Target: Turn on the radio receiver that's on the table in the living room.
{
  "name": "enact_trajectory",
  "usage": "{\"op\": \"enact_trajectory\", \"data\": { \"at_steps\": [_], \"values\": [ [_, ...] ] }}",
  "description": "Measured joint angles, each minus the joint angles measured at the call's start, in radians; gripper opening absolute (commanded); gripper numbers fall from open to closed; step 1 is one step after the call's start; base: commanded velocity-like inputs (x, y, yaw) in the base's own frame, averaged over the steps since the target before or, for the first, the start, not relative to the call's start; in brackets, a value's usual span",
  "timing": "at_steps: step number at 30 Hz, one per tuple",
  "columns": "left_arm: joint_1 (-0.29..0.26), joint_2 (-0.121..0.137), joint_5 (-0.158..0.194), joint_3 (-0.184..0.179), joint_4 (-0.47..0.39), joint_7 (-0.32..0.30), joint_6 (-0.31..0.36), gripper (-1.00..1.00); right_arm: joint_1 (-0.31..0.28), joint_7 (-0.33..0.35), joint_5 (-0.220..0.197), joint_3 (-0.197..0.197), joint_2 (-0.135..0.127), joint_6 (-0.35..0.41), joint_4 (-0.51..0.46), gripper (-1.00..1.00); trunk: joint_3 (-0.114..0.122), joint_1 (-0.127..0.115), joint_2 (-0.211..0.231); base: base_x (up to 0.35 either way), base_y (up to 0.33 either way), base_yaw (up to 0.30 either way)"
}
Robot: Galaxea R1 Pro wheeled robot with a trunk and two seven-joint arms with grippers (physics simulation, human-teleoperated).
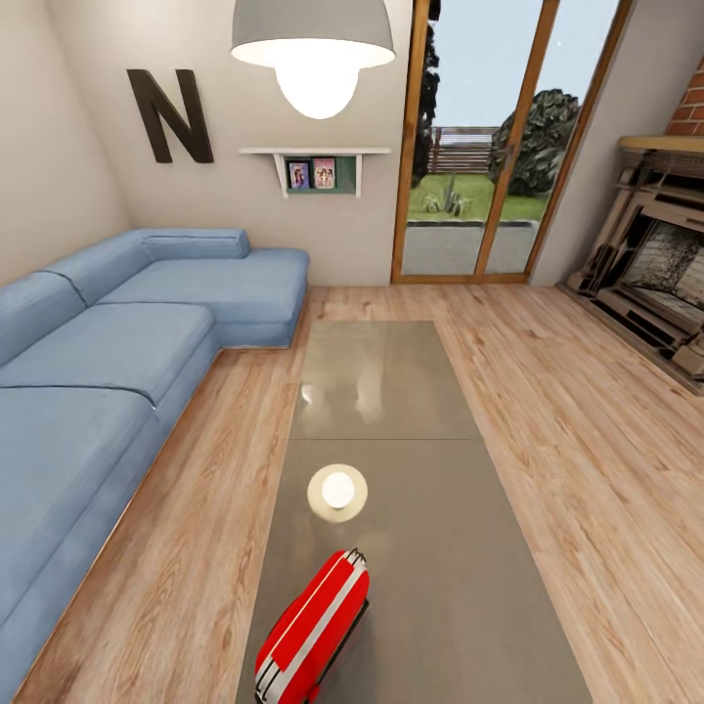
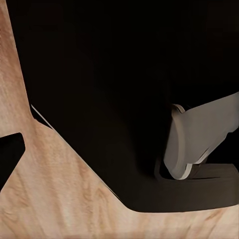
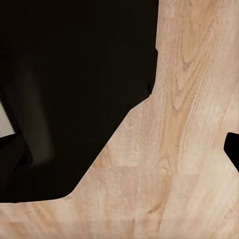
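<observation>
One radio receiver (image 1: 313, 631) stands at the near end of the table (image 1: 460, 548), set at an angle, the sofa (image 1: 117, 372) far left. I cannot tell either pincer's state. A careless reach could knock it off the near edge.

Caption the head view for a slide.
Bright red rounded radio receiver on glossy grey-brown low table, beside blue sectional sofa.

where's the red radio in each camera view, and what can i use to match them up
Head view: the radio receiver sits at the bottom edge, left of centre, on the near end of the table.
Left wrist view: not in this picture.
Right wrist view: not in this picture.
Shared landmark: the light wood plank floor, also seen in the left wrist and right wrist views.
</observation>
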Motion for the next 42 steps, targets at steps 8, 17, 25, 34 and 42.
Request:
{"op": "enact_trajectory", "data": {
  "at_steps": [8,17,25,34,42],
  "values": [
    [0.000,0.000,0.000,0.000,0.001,0.000,0.000,1.00,0.000,0.000,0.000,0.000,0.000,0.000,0.000,1.00,0.000,0.000,0.000,0.000,0.000,0.000],
    [0.000,-0.002,0.001,0.002,0.001,0.000,0.000,1.00,0.000,0.000,0.000,0.000,-0.001,0.001,0.000,1.00,0.000,0.000,0.000,0.000,0.000,0.000],
    [0.000,0.000,0.001,0.000,0.003,0.001,0.001,1.00,0.000,0.000,0.000,0.000,0.000,0.001,0.000,1.00,0.000,0.000,0.000,0.000,0.000,0.000],
    [0.024,-0.001,-0.001,0.006,0.010,0.001,-0.007,1.00,-0.006,-0.012,0.010,-0.004,0.007,-0.011,0.001,1.00,0.000,0.000,0.000,0.000,0.000,0.000],
    [0.023,0.000,0.001,0.005,0.012,0.012,-0.010,1.00,-0.004,-0.008,0.011,-0.003,-0.010,-0.023,0.001,1.00,0.000,0.000,0.000,0.000,0.000,0.000]
  ]
}}
